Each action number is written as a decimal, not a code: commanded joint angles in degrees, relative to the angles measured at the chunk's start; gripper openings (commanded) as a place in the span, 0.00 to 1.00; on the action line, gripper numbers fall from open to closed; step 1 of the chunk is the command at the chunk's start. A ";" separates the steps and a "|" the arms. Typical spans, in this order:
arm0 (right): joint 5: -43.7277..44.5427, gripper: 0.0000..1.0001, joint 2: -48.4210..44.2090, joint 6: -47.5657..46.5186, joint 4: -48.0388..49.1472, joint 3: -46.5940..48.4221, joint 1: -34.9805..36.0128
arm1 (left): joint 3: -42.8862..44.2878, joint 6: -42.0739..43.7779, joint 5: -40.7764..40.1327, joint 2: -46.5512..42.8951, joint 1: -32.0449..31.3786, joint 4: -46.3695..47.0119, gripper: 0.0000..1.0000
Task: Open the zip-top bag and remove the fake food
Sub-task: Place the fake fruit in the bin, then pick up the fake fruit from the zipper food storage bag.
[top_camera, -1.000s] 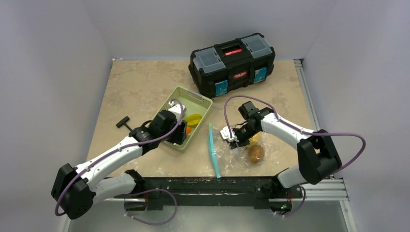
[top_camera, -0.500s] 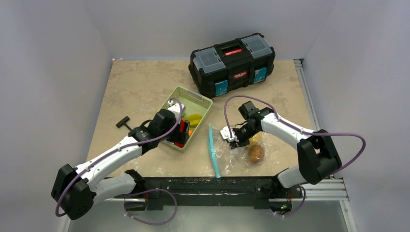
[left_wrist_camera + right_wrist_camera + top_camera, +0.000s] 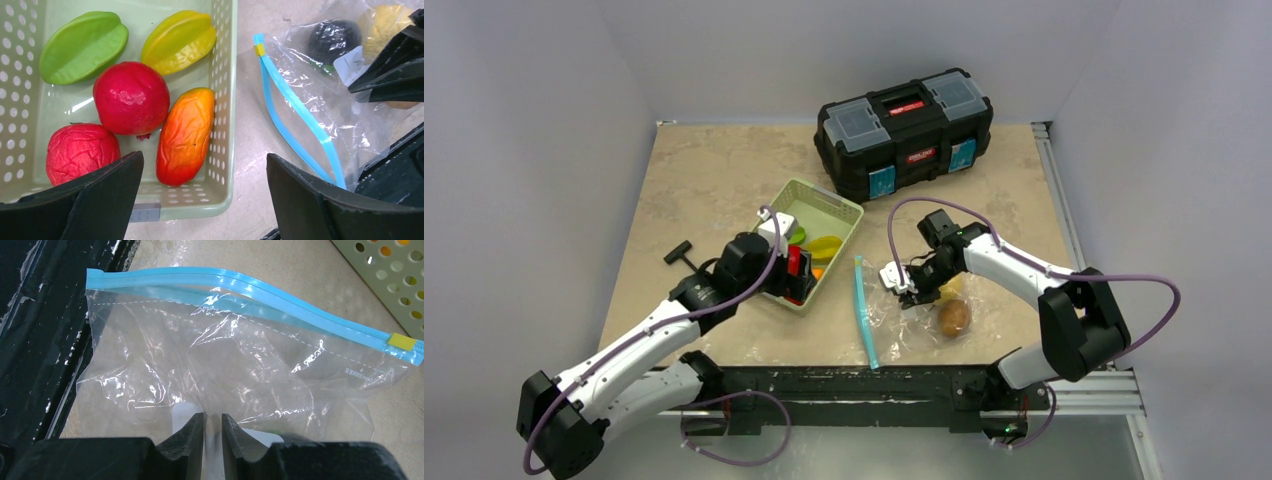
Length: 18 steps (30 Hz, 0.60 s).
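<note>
- Backing away since a second ago, the left arm is lifting off the pale green lattice basket (image 3: pixel 224 75) toward its near-left corner, while the left end effector (image 3: pixel 204 167) is spreading from half-open to wide apart, gripping nothing.
- Five pieces of fake food (image 3: pixel 131 97) are lying inside the basket: a ridged green starfruit (image 3: pixel 82 46), a ridged yellow one (image 3: pixel 178 41), a glossy round red fruit, a wrinkled red one (image 3: pixel 82 150) and a wrinkled orange-red mango shape (image 3: pixel 186 135).
- The zip-top bag (image 3: pixel 225 355), clear and crinkly, is lying on the marbled beige tabletop (image 3: pixel 704 180) just right of the basket, its teal-blue zip strip (image 3: pixel 250 287) gaping apart on the basket side, with a yellow tab (image 3: pixel 402 341) at one end.
- More food is sitting inside that bag: a dark rounded piece (image 3: pixel 332 39), a yellow one (image 3: pixel 382 22) and a brown potato-like lump (image 3: pixel 954 317).
- The right arm is reaching over the bag, right of the basket, wrist tipped down; the right end effector (image 3: pixel 212 427) is pinching the bag's film, fingers nearly together.
</note>
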 commanded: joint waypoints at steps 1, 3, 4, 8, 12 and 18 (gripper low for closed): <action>-0.30 0.19 -1.89 -0.28 -0.08 -0.25 -0.24 | -1.32 -2.38 2.45 -2.20 0.55 4.02 0.94; -0.29 0.20 -1.89 -0.37 -0.09 -0.25 -0.26 | -1.76 -3.26 2.46 -2.69 0.59 4.63 0.95; -0.22 0.20 -1.83 -0.37 -0.08 -0.25 -0.24 | -2.02 -3.75 2.46 -2.97 0.60 4.99 0.96; -0.25 0.21 -1.96 -0.37 0.00 -0.30 -0.22 | -2.98 -4.80 5.45 -3.87 0.57 6.06 0.97; -0.20 0.22 -2.06 -0.37 0.01 -0.33 -0.30 | -4.60 -5.96 7.96 -4.60 0.55 8.28 0.97; -0.31 0.23 -2.24 -0.37 -0.08 -0.28 -0.52 | -7.02 -6.55 10.14 -6.56 0.59 10.68 0.94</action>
